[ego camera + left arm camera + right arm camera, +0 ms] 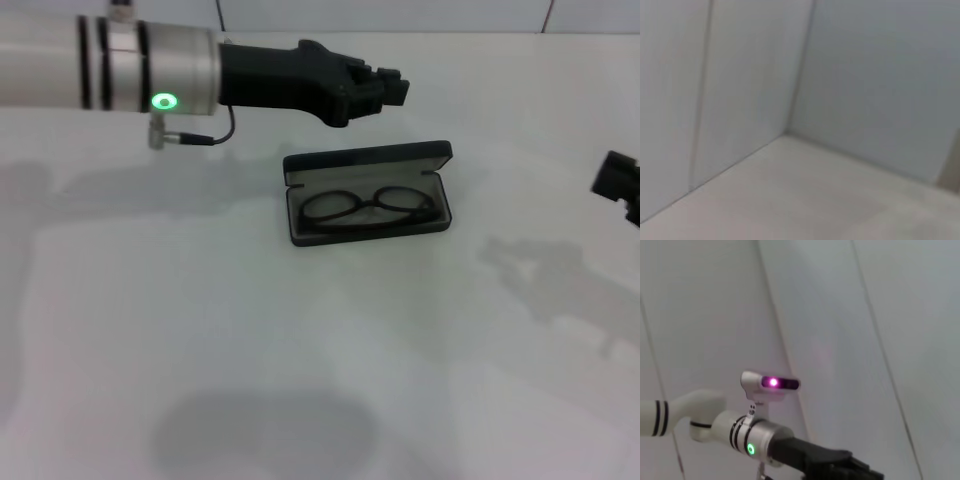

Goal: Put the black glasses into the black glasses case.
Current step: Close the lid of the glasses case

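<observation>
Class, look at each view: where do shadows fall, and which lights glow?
Head view: soft grey shadows lie on the white table beside the black glasses case and under both arms; a green light glows on the left arm behind the left claw. Right wrist view: the left arm's green light and a magenta light glow. Left wrist view: blurred walls and the white table top only.

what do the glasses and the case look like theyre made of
The black glasses: thin black frame, plastic or coated wire by its look, with clear lenses showing the lining through them. The black glasses case: rigid shell with a matte black skin, no glare on the lid; pale grey lining, probably soft fabric.
</observation>
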Robot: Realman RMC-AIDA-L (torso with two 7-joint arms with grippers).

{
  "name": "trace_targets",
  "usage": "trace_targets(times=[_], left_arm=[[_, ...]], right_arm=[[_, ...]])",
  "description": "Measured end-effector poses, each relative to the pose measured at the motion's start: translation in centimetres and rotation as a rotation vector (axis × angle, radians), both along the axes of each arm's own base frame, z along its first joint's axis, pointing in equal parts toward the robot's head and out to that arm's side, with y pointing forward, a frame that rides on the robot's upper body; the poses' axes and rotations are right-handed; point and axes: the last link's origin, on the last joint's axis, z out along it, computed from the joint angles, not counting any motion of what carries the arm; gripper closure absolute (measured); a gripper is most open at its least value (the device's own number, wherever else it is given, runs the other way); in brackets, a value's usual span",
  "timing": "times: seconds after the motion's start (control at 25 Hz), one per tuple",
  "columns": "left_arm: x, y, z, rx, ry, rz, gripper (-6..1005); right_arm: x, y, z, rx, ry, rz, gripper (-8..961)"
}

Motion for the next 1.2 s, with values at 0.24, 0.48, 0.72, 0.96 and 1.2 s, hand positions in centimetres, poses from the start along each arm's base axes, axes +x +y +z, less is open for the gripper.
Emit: trace_targets(times=[0.24, 0.48, 0.72, 0.96, 1.2], left_arm=[[-0.6, 1.1, -2.5, 0.064, 0.155, 0.027, 802], [-1.3, 0.7, -3.5, 0.05, 0.213, 0.033, 820], [-1.7, 0.6, -3.5, 0.051, 0.217, 0.045, 835], [-1.7, 0.8, -3.7, 0.069, 0.224, 0.049, 839], [-1.6, 1.0, -4.3, 0.096, 0.244, 0.05, 837]], right_arm=[[1.0, 0.1, -0.7, 0.004, 0.019, -0.032, 815], [0.8, 0.6, -1.1, -0.005, 0.025, -0.031, 814], [0.6, 1.1, -1.4, -0.019, 0.033, -0.029, 814], [0.4, 1.3, -1.8, -0.034, 0.023, -0.021, 814], [0.3, 1.4, -2.2, -0.048, 0.0, -0.018, 814]])
